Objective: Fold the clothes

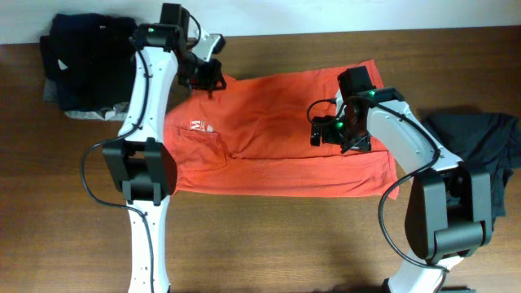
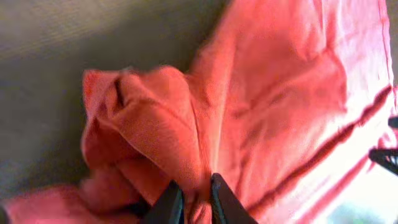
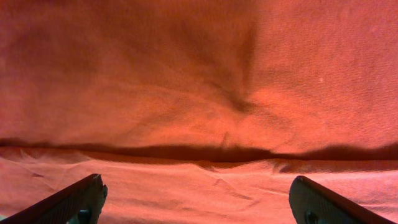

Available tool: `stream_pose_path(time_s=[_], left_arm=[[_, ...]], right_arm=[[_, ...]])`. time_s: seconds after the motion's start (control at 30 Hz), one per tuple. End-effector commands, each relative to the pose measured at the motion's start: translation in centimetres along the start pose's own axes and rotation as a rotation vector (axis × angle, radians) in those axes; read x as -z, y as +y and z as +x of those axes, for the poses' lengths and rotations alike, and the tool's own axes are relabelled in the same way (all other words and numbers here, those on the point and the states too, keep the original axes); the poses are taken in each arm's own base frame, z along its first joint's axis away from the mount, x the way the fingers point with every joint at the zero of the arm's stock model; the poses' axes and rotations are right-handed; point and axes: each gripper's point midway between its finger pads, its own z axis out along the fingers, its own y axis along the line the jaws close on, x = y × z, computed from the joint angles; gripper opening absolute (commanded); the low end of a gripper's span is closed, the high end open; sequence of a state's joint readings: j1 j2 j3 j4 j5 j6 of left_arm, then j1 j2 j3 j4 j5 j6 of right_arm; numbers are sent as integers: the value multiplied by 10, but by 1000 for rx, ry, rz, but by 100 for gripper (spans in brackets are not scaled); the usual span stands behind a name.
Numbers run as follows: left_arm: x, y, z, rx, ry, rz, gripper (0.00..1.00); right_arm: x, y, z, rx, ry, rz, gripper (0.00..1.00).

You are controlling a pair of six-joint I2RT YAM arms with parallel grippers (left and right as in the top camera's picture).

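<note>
The clothes, a red-orange T-shirt [image 1: 285, 155], lie spread across the middle of the table with the white lettering [image 1: 200, 124] at the left end. My left gripper [image 1: 212, 80] is at the shirt's far left corner. In the left wrist view it [image 2: 196, 200] is shut on a bunched fold of the shirt [image 2: 280, 93], with cloth pinched between the dark fingertips [image 2: 169, 205]. My right gripper [image 1: 324, 130] hovers over the right half of the shirt. In the right wrist view it [image 3: 199, 200] stands wide open just above the cloth [image 3: 186, 74], where a long fold runs across.
A pile of navy and grey garments [image 1: 81, 57] sits at the back left corner. A charcoal-black garment [image 1: 476, 142] lies at the right edge. Bare wooden table [image 1: 285, 244] runs along the front, and also shows beside the shirt's corner [image 2: 74, 37].
</note>
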State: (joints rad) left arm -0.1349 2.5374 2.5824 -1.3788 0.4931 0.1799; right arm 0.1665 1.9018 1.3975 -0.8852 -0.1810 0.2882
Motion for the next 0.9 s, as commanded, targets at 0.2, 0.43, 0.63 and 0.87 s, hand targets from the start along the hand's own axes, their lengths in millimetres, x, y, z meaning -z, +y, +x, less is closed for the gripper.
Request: stream_pose_path(time_s=[0.2, 0.43, 0.63, 0.87], left_arm=[[12, -19, 34, 15, 140, -25, 30], [13, 7, 17, -11, 80, -165, 66], [16, 30, -17, 30, -55, -293, 76], [8, 62, -36, 81, -135, -389, 78]], right_arm=[[-3, 0, 3, 3, 10, 4, 98], [-3, 0, 3, 2, 11, 4, 99], [-3, 0, 4, 2, 11, 4, 99], [-3, 0, 4, 2, 12, 4, 99]])
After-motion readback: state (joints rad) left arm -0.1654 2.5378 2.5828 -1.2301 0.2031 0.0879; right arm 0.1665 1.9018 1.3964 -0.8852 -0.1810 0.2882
